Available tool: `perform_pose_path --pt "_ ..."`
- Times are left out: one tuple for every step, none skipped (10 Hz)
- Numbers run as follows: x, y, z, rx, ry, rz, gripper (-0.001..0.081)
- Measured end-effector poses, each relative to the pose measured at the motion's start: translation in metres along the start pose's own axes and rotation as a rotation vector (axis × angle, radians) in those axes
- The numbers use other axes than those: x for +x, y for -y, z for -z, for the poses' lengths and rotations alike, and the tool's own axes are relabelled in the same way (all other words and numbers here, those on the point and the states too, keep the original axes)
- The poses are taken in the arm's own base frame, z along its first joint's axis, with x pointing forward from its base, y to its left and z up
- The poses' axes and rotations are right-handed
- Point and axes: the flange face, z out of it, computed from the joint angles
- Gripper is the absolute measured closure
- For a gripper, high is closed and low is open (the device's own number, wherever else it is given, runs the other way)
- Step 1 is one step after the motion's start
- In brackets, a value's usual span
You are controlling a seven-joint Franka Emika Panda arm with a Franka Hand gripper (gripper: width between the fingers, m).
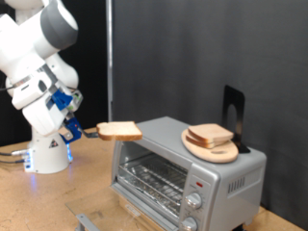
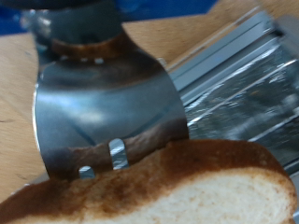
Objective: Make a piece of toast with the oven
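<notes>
My gripper (image 1: 85, 129) is shut on a metal spatula that carries the piece of toast (image 1: 120, 130). It holds the pale slice with its tan crust flat in the air, just above the left top corner of the oven (image 1: 183, 173) in the exterior view. The oven is small and silver, with a wire rack (image 1: 149, 178) showing in its front and two round knobs (image 1: 195, 202) at the right. In the wrist view the broad shiny metal blade of the spatula reaches under the slice's crust (image 2: 177, 187), with the oven's metal (image 2: 243, 84) behind.
A round wooden plate (image 1: 197, 147) with more bread slices (image 1: 210, 135) lies on the oven's top. A black stand (image 1: 233, 108) rises behind it. The robot's white base (image 1: 48, 149) stands at the exterior view's left on the wooden table (image 1: 38, 207). A grey object (image 1: 87, 223) lies at the bottom edge.
</notes>
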Motion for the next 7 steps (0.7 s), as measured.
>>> perform_pose_path --pt "-0.007 -0.007 0.002 0.024 0.007 0.061 0.0474" --pt "-0.014 -0.019 0.003 0.028 0.004 0.104 0.0474" --pt "-0.018 -0.031 0.002 0.019 0.0 0.123 0.0474" --pt "-0.02 -0.043 0.001 0.002 -0.002 0.125 0.0474" --pt "-0.02 -0.055 -0.002 -0.015 0.005 0.126 0.0474" --pt "-0.019 -0.066 -0.005 -0.026 0.021 0.134 0.0474" --pt "-0.018 -0.077 -0.009 -0.035 0.04 0.143 0.0474"
